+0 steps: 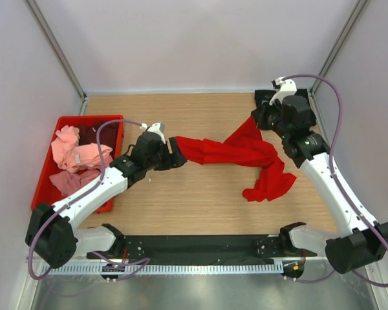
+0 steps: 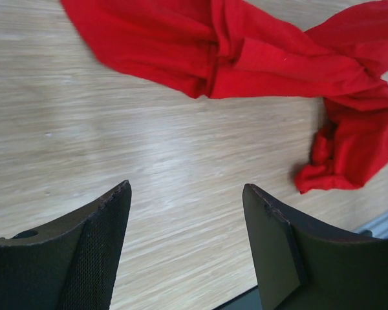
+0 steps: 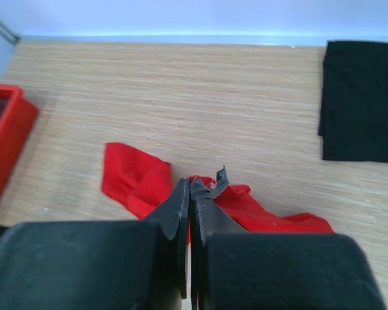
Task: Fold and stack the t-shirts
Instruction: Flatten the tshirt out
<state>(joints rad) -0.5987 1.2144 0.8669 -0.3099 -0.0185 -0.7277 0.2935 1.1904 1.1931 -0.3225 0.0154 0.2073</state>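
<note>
In the right wrist view, the right tool's (image 3: 189, 187) pressed-together fingers (image 3: 176, 210) are masking the pinched bit of the red t-shirt (image 3: 132, 177), and the view's edges are cutting off the black t-shirt (image 3: 362, 103) and the red crate (image 3: 3, 139). From above, the right arm (image 1: 313, 161) is covering most of the black t-shirt and that tool's fingertips. The left wrist view is cropping the red t-shirt. Pink t-shirts (image 1: 74, 155) are partly burying the dark maroon t-shirt (image 1: 94, 134).

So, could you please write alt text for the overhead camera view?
A bright red t-shirt lies rumpled across the wooden table, the right hand shut on one end and the left hand open at the other. A red crate of pink shirts sits at the left.
</note>
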